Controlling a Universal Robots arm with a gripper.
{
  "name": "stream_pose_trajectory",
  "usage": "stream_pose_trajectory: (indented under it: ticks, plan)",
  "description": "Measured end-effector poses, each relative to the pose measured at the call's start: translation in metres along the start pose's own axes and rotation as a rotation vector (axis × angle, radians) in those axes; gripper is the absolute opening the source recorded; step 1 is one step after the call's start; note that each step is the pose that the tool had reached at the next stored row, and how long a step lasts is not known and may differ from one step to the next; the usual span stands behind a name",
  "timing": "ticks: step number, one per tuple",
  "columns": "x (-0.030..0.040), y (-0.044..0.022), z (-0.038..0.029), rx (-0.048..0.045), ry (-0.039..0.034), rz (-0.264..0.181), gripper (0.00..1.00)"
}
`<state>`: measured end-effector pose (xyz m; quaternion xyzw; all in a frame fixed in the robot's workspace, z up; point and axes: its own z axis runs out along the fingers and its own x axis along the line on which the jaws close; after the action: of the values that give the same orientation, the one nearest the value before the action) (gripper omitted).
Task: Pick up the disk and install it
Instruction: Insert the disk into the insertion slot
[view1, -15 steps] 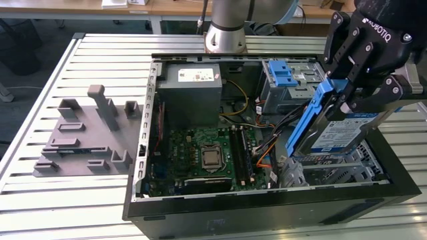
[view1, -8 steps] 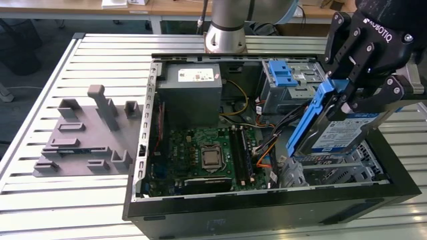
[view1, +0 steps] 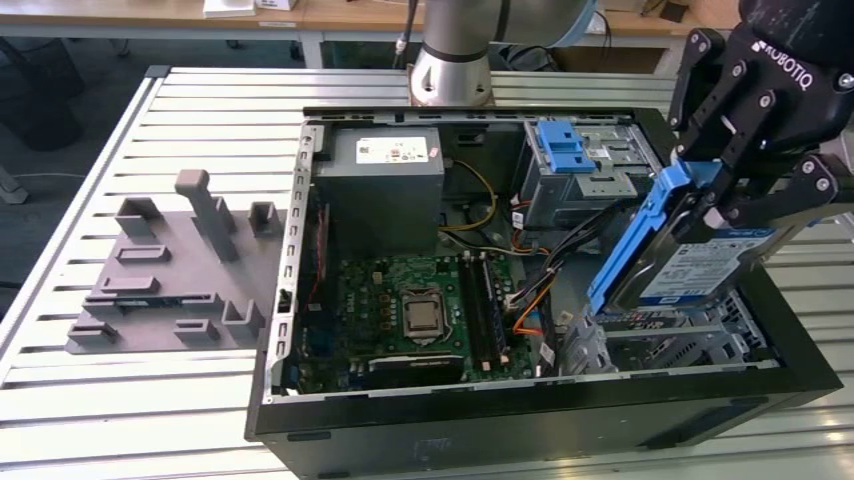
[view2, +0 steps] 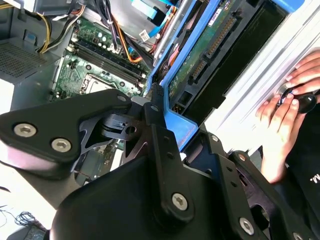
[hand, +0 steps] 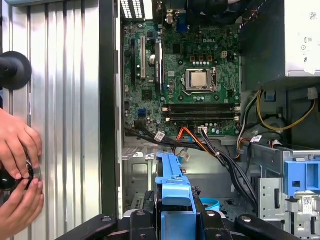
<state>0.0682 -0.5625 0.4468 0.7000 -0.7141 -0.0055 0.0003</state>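
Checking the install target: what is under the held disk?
Under the disk, held tilted in the gripper, sits a metal drive cage in the computer case. The disk covers part of the cage's interior.

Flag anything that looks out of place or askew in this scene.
The disk hangs tilted in the gripper above the drive cage at the exterior view's right, not seated. In the first wrist view, a person's hands are beside the open computer case, well away from the gripper.

An open computer case (view1: 534, 432), motherboard (view1: 380, 290) exposed, sits beside a grey fixture (view1: 154, 305) on a slatted table (view1: 120, 405).
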Motion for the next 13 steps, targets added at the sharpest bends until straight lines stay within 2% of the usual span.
stream_pose_trajectory:
  ticks: [4, 8, 13]
  plan:
    - [0.0002, -0.0029, 0.0019, 0.0, 0.0, -0.006, 0.36]
    - [0.0004, -0.0089, 0.0035, -0.0001, 0.0, -0.007, 0.36]
    - [0.0009, -0.0108, 0.0055, -0.0001, -0.0001, -0.007, 0.36]
